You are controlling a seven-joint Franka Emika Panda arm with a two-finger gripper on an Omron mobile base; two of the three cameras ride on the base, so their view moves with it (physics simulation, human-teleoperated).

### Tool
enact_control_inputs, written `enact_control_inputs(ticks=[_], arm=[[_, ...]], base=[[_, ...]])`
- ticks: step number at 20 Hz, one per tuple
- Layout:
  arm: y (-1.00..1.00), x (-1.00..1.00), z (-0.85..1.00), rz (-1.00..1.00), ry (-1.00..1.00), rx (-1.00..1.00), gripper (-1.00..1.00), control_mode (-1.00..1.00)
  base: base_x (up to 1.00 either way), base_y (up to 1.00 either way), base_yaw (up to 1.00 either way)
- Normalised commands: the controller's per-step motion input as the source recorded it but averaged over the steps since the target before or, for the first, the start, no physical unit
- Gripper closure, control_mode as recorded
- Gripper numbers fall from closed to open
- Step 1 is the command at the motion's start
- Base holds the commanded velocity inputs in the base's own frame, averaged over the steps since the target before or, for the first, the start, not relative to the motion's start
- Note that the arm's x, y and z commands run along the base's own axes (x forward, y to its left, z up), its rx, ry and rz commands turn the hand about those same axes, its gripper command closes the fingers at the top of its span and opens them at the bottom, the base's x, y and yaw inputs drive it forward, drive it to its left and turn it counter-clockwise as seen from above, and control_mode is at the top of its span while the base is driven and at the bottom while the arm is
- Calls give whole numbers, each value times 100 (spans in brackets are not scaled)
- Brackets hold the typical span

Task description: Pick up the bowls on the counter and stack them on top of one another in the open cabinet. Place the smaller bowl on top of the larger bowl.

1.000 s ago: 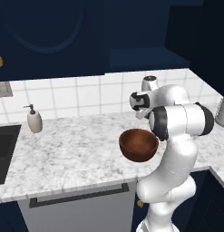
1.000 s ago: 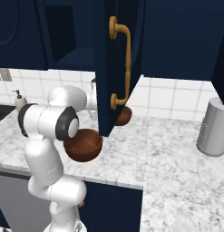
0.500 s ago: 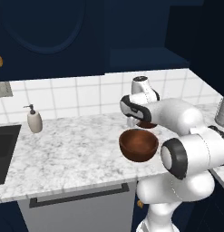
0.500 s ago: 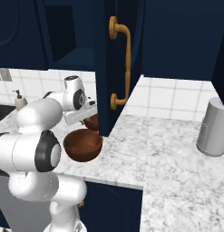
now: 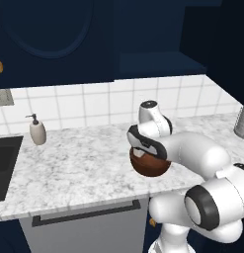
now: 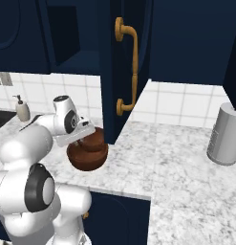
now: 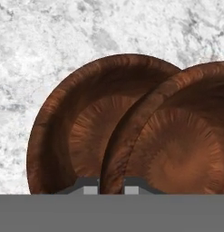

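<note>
With the gripper [image 7: 104, 189] straddling the smaller bowl's rim, jaws closed, we judged it might set that bowl in the larger one.

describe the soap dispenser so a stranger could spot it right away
On the marbled counter, look toward the white tiled wall, between the dark sink and the arm. The soap dispenser stands upright there alone, a small pale beige bottle with a thin pump on top. Unlike the two reddish-brown bowls near the gripper, it is light and slim.
</note>
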Motion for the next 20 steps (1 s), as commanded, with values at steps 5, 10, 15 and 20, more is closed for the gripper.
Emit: enact_control_inputs(ticks=[5,10,15,20], arm=[[10,0,-37,0,0,0,100,-100],[12,0,-23,0,0,0,100,-100],[5,0,-7,0,0,0,100,-100],[0,0,4,0,0,0,-100,-100]], base=[[0,0,0],[0,0,0],[0,0,0],[0,0,0]])
